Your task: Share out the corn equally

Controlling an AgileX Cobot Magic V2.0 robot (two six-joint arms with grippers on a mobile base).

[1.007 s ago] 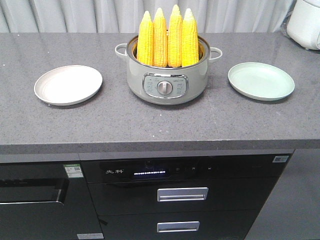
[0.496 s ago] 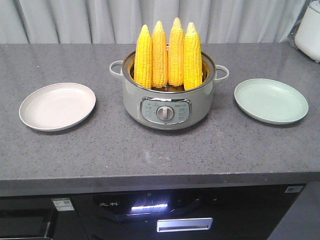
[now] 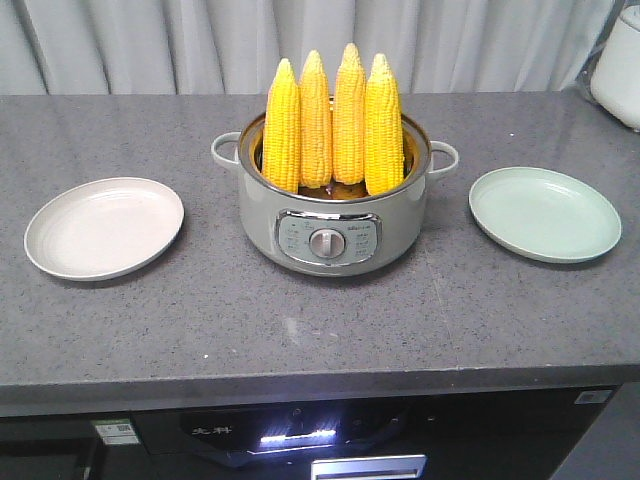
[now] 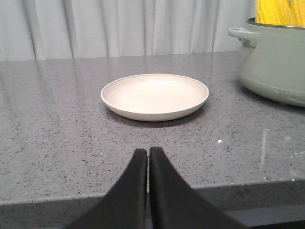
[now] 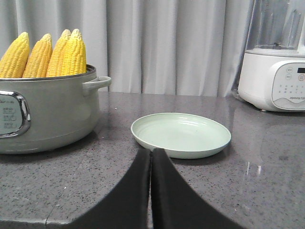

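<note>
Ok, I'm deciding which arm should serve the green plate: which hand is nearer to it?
Right. The right hand is shut at the counter edge, directly in front of the green plate. The left hand faces the beige plate, across the electric pot from it.

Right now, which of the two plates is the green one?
The green plate lies right of the cooker, in front of the right gripper; the beige plate lies left of it.
</note>
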